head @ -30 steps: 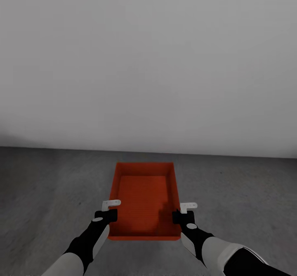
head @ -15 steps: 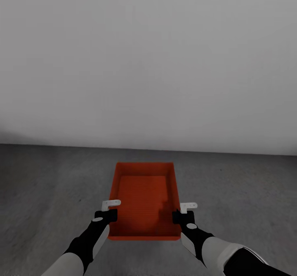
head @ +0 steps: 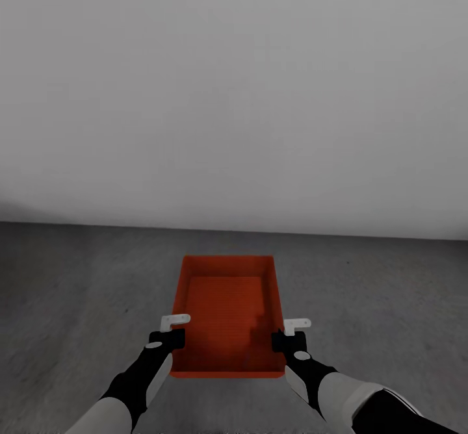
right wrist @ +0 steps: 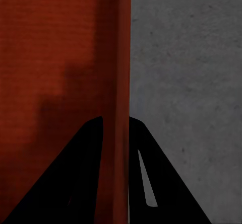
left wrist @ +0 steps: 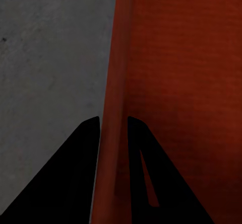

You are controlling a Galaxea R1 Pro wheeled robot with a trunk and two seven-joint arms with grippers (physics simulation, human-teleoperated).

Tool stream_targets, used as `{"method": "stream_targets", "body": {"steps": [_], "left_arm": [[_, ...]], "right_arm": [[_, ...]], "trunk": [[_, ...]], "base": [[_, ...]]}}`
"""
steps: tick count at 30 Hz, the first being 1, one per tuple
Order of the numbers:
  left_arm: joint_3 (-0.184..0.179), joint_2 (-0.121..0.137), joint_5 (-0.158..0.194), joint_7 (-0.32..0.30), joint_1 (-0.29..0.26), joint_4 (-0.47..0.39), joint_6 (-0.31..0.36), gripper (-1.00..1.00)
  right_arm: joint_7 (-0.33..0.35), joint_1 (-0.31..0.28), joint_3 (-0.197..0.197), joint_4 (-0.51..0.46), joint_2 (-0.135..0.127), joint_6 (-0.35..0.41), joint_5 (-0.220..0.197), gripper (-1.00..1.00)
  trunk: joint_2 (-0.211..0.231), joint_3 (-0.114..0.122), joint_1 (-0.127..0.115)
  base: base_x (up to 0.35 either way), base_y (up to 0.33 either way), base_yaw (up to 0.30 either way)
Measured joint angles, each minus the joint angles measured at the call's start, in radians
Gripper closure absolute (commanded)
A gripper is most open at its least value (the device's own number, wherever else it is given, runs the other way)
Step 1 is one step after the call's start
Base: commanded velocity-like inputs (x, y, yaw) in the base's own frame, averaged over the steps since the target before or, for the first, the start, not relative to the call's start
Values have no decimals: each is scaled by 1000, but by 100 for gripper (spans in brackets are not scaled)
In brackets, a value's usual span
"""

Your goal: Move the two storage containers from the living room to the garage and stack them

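Carrying one orange-red container (head: pixel 227 314) between both arms, the robot faces a plain white wall (head: pixel 234 96) across the dark grey concrete floor (head: pixel 78 291). The container sits at 12 o'clock from the robot's trunk, held above the floor with its long axis pointing toward the wall.

Grip state:
- The left gripper (head: pixel 170 330) is clamped on the container's left long wall. In the left wrist view its two dark fingers (left wrist: pixel 75 173) straddle the thin wall, one inside and one outside.
- The right gripper (head: pixel 291 332) is clamped the same way on the right long wall, with fingers (right wrist: pixel 75 173) either side of it.

Handling: the container looks like a light, rigid, open-topped tray with thin, low walls. Thin walls probably flex under a one-sided load, so a matched hold on opposite long walls, near the end closest to the robot, is the sound choice. The smooth walls may slip if the pinch loosens.

Count: one container in view, two grippers, one wall, one floor surface. Whether anything lies on the floor beneath the carried container cannot be told.
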Motion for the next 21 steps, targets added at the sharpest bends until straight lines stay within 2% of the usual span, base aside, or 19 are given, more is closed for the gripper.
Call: {"method": "stream_targets", "body": {"steps": [21], "left_arm": [[-1, 1, 0, -1, 0, -1, 0, 100]], "right_arm": [[0, 0, -1, 0, 0, 0, 0, 100]], "trunk": [[0, -34, 0]], "base": [[0, 0, 0]]}}
